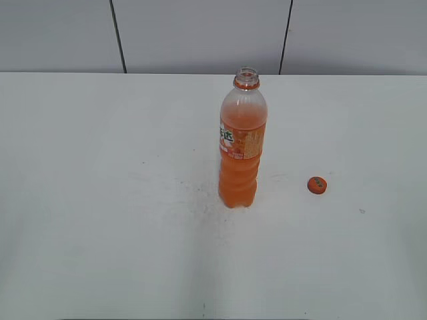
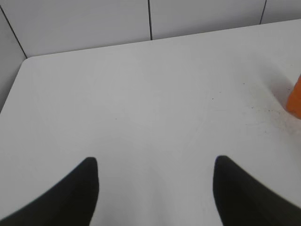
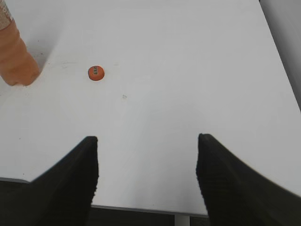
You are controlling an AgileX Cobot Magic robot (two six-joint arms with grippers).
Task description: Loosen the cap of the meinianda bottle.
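You see only fingertips: the left gripper [image 2: 155, 188] shows two smooth, matte black fingers [image 2: 70, 197] tapering to rounded tips; the right gripper [image 3: 146, 179] has the same black fingers [image 3: 70, 183], faintly ribbed along their inner faces.

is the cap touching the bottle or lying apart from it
Apart. The exterior view shows the cap lying on the table right of the bottle, bare tabletop between them; the right wrist view shows the same gap.
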